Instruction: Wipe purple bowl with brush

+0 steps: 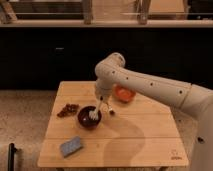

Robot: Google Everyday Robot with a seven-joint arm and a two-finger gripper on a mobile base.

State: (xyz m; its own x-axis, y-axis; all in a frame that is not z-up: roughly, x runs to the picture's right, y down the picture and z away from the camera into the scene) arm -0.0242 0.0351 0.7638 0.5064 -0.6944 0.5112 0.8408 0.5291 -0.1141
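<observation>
The purple bowl (88,118) sits left of centre on the wooden table (145,140); it is dark maroon, almost black. The brush (94,114) has its whitish bristle head down inside the bowl, its pale handle rising up and right. My gripper (102,102) hangs from the white arm just above the bowl's right rim and is shut on the brush handle.
A bright orange bowl (124,93) stands behind the gripper to the right. A blue-grey sponge (72,146) lies near the front left edge. A small brown clump (67,110) lies left of the purple bowl. A dark counter runs behind the table.
</observation>
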